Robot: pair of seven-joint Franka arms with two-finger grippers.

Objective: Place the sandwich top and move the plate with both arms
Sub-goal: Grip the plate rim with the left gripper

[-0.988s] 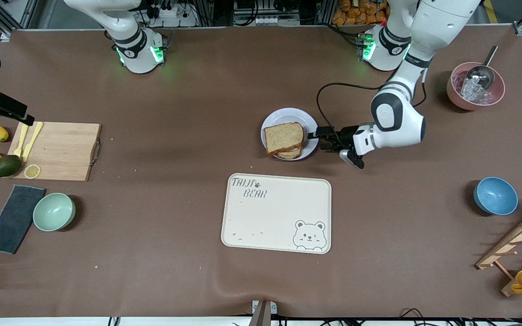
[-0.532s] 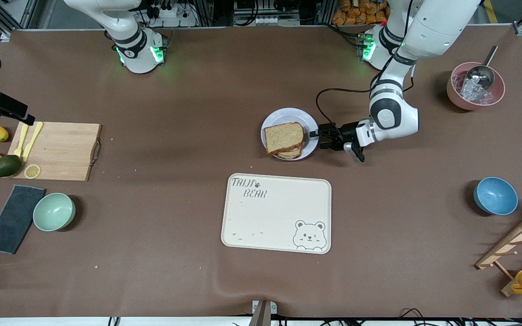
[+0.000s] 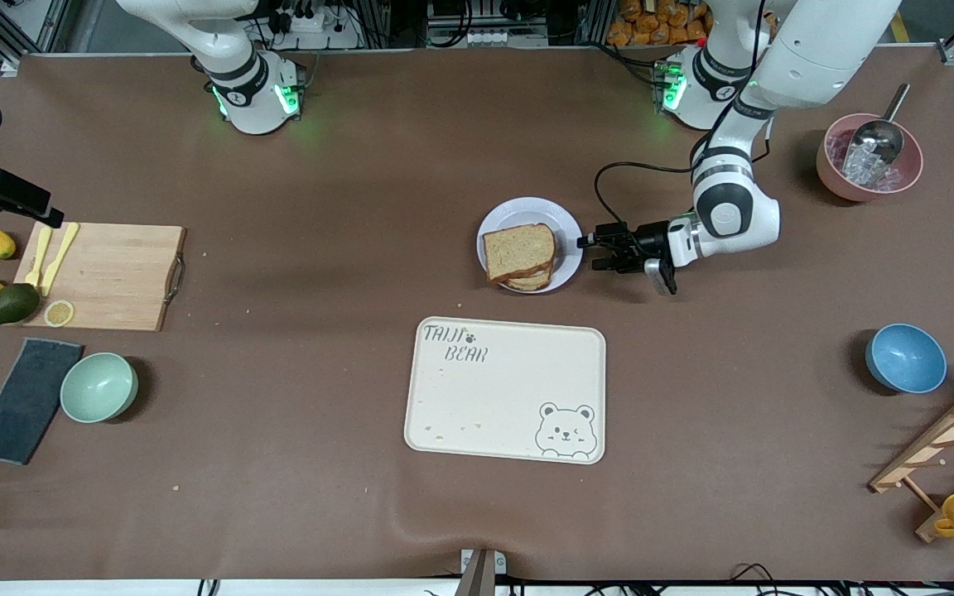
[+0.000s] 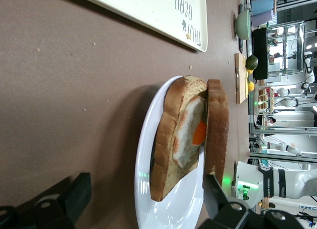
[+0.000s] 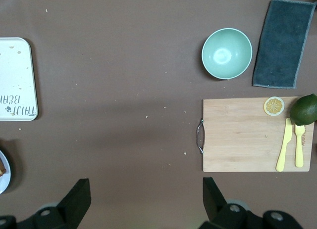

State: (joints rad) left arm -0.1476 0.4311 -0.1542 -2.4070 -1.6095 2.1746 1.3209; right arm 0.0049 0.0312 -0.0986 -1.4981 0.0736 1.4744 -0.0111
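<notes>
A: Front view: sandwich top [image 3: 517, 250] lies on the stacked sandwich on the plate [image 3: 527, 210], mid-table, farther from the camera than the bear tray [image 3: 506, 389].

B: Left gripper [image 3: 590, 252]?

A: Low, just beside the plate's rim toward the left arm's end, fingers spread, empty.

B: Right gripper [image 5: 143, 199]?

A: High over the table near the cutting board [image 5: 237, 135], fingers apart, holding nothing. That arm waits.

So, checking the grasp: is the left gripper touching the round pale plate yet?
Apart. The front view shows a fingertip of the open left gripper just above the plate's rim.
</notes>
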